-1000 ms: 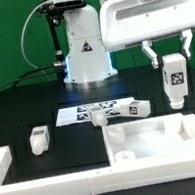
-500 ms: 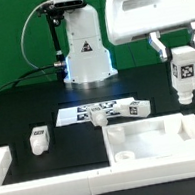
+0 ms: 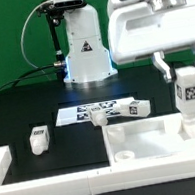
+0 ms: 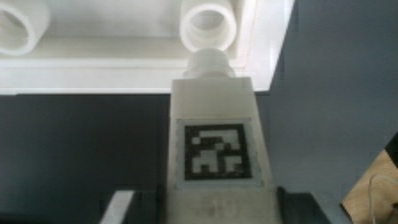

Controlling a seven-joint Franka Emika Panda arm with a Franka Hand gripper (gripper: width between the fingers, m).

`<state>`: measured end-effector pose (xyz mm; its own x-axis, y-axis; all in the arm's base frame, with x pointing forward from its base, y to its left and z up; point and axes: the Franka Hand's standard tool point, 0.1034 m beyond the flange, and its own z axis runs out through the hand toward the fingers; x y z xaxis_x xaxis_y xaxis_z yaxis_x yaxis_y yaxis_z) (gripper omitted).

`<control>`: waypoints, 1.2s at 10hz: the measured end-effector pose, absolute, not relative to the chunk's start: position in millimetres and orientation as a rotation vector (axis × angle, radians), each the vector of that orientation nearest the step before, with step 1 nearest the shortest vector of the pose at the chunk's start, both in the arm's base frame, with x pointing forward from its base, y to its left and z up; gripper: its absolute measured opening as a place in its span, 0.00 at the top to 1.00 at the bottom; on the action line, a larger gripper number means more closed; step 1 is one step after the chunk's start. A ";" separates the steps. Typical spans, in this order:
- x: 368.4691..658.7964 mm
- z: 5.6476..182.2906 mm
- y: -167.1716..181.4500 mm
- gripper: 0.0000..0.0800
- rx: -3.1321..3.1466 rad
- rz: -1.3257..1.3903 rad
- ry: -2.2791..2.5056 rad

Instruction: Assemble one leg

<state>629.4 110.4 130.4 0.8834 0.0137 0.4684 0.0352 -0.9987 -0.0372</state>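
Fingers (image 3: 164, 66) of the gripper (image 3: 184, 70) are closed on the upper end of one leg (image 3: 190, 98), holding it upright at the exterior view's right.

Nearest the camera, a white rail (image 3: 47, 181) runs along the table's front edge. Behind it lies the white tray-like tabletop (image 3: 142, 139), with a second leg (image 3: 38, 141) loose on the black table well to its left. Farther back, the marker board (image 3: 88, 113) lies flat, two more legs (image 3: 138, 106) resting on it. The robot base (image 3: 83, 49) stands behind.

The held leg is a stubby white peg with a black-and-white square tag (image 4: 217, 150). Its narrow lower tip points at a round socket (image 4: 210, 20) in the tabletop's near right corner; whether they touch is unclear.
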 end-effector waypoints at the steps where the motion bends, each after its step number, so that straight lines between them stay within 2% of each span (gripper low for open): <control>1: 628.5 122.0 112.1 0.64 -3.006 -0.749 -0.046; 4: 624.9 106.1 112.2 0.64 -3.013 -0.738 -0.053; 7: 630.3 101.1 113.3 0.64 -3.003 -0.772 -0.057; 10: 629.2 88.1 112.4 0.64 -3.005 -0.767 -0.038; 12: 630.1 87.5 112.1 0.64 -2.993 -0.809 -0.048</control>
<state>630.1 112.1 87.5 0.8634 0.0195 0.5042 0.0408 -0.9987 -0.0311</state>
